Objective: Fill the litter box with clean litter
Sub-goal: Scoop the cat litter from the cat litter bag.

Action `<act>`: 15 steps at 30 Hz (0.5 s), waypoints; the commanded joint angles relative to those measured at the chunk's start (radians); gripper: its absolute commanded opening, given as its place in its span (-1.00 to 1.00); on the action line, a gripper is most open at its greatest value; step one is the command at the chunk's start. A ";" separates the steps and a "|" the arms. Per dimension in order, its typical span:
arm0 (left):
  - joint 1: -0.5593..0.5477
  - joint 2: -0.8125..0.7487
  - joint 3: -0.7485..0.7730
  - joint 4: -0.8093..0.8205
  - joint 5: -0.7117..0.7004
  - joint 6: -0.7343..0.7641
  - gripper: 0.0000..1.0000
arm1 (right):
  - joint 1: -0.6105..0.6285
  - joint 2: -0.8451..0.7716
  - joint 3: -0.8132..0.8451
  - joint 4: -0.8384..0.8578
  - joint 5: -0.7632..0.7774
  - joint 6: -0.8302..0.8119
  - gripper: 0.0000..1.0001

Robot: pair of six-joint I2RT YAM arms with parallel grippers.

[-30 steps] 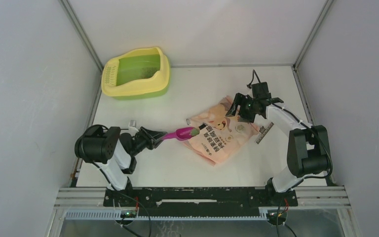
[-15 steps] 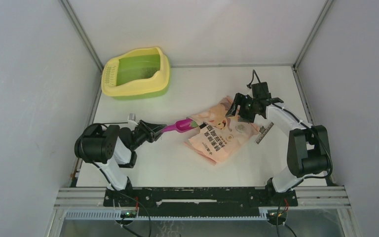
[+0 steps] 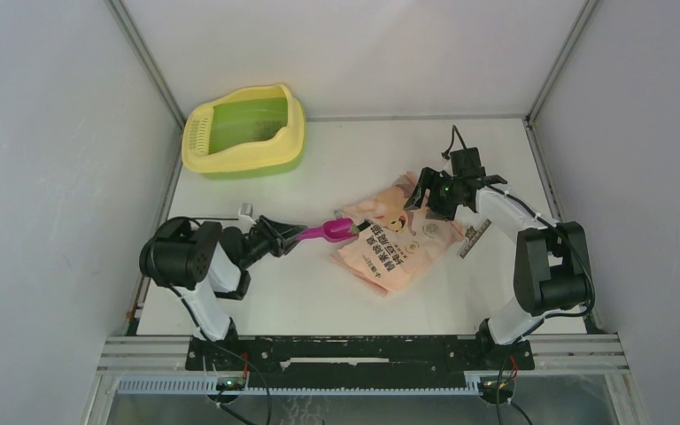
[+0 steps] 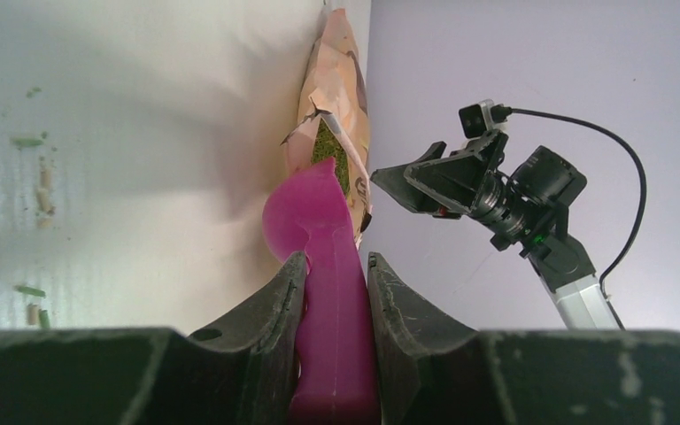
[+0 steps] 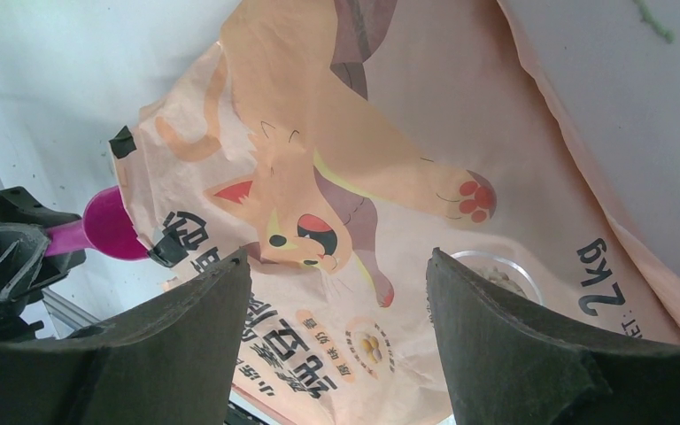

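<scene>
The yellow litter box (image 3: 197, 146) with its green basin stands at the far left corner. My left gripper (image 3: 289, 237) (image 4: 334, 258) is shut on the handle of a magenta scoop (image 3: 336, 229) (image 4: 305, 217). The scoop's bowl sits at the torn mouth of the pink-orange bag (image 3: 398, 241) (image 4: 341, 80). Greenish granules of litter (image 4: 327, 152) show inside that mouth. What lies in the bowl is hidden. My right gripper (image 3: 428, 197) (image 5: 336, 255) hangs open over the bag's far end (image 5: 390, 177), with nothing between its fingers.
Several loose pellets (image 4: 42, 190) lie scattered on the white table to the left of the scoop. A grey clip-like strip (image 3: 474, 239) lies by the bag's right edge. Grey walls close in the table on the left, the right and the back.
My left gripper has carried the scoop a little away from me along the bag's mouth, and the bag's near corner has shifted slightly. The right arm has not moved.
</scene>
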 commanded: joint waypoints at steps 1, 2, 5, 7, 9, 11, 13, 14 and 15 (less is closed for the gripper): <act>0.031 -0.032 0.018 0.057 0.034 -0.030 -1.00 | -0.005 -0.011 0.006 0.029 -0.012 -0.017 0.59; 0.039 -0.042 0.010 0.057 0.043 -0.032 -1.00 | -0.008 -0.013 0.005 0.026 -0.012 -0.018 0.59; 0.065 -0.058 -0.011 0.057 0.070 -0.037 -1.00 | -0.013 -0.015 0.005 0.023 -0.016 -0.022 0.59; 0.084 -0.065 -0.027 0.058 0.088 -0.041 -1.00 | -0.013 -0.016 0.005 0.023 -0.018 -0.022 0.59; 0.108 -0.073 -0.041 0.057 0.106 -0.040 -1.00 | -0.011 -0.017 0.006 0.024 -0.018 -0.022 0.60; 0.117 -0.080 -0.056 0.057 0.116 -0.037 -1.00 | -0.012 -0.018 0.006 0.024 -0.020 -0.022 0.59; 0.117 -0.078 -0.060 0.057 0.118 -0.038 -1.00 | -0.012 -0.019 0.006 0.024 -0.021 -0.021 0.60; 0.117 -0.078 -0.064 0.057 0.118 -0.039 -1.00 | -0.013 -0.020 0.006 0.024 -0.021 -0.022 0.59; 0.144 -0.078 -0.067 0.057 0.117 -0.041 -1.00 | -0.013 -0.022 0.006 0.023 -0.021 -0.023 0.59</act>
